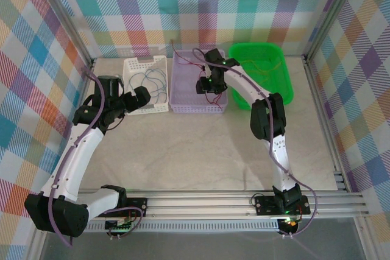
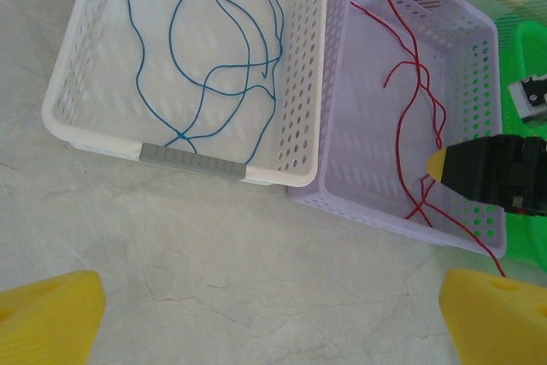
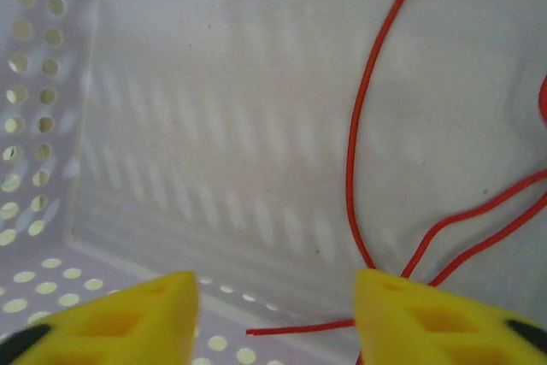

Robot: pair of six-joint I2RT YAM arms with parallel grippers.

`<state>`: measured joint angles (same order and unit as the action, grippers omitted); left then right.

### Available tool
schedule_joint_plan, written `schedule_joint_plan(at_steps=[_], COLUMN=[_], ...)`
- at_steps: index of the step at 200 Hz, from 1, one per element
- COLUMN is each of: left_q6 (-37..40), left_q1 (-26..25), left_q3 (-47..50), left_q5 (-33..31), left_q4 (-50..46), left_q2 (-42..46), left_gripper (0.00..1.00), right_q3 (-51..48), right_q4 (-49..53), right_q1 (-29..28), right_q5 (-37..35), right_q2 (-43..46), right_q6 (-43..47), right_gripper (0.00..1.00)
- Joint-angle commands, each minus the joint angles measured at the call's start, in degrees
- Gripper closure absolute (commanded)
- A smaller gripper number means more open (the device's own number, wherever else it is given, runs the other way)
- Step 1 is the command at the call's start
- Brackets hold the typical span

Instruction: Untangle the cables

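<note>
Jaws on left arm (image 1: 72, 150) wide above tabletop (image 2: 214, 262); jaws on right arm (image 1: 271, 117) parted, empty, inside purple basket (image 2: 376, 203). Three baskets: blue cables (image 2: 181, 135) in white basket (image 2: 303, 66), red cables (image 3: 349, 164) in purple, green basket (image 1: 286, 83) alongside.

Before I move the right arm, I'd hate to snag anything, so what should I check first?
1. Right gripper open: ok.
2. Red cables clear of its fingers: cannot tell, one strand runs under a finger.
3. Left gripper open, above the table: ok.
4. Blue cables inside white basket: ok.
5. Lavender basket holds every red strand: not ok, one seems to trail over the rim.
</note>
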<state>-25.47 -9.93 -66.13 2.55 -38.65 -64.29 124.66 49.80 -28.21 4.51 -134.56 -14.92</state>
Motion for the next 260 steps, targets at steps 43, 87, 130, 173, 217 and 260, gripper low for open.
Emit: schedule_joint_plan(at_steps=[43, 87, 130, 173, 217, 260], left_q6=[1.16, 1.31, 1.31, 1.22, 1.24, 1.22], left_q1=[0.87, 0.86, 0.81, 0.97, 1.15, 1.13], left_q3=[0.96, 1.26, 1.2, 1.08, 1.07, 1.3], left_q5=[1.38, 1.92, 2.36, 2.77, 3.05, 2.99], left_q4=[1.29, 1.31, 1.56, 1.82, 1.83, 1.89], left_q2=[0.22, 0.35, 0.4, 0.41, 0.39, 0.31], left_gripper=[0.0, 0.0, 0.0, 0.0, 0.0, 0.0], right_q3=[18.34, 26.79, 26.68, 27.96, 27.48, 26.77], right_q4=[-5.54, -7.65, -10.78, -8.93, -3.94, -0.84], right_q1=[-0.45, 0.24, 1.11, 2.19, 2.26, 2.32], right_q5=[-4.88, -9.4, -11.2, -12.71, -9.47, -7.36], right_q2=[-12.48, -20.38, -22.59, -23.93, -23.9, -23.82], right_q6=[7.92, 10.3, 11.18, 9.09, 6.23, 5.78], right_gripper=[0.26, 0.24, 0.23, 0.25, 0.48, 0.71])
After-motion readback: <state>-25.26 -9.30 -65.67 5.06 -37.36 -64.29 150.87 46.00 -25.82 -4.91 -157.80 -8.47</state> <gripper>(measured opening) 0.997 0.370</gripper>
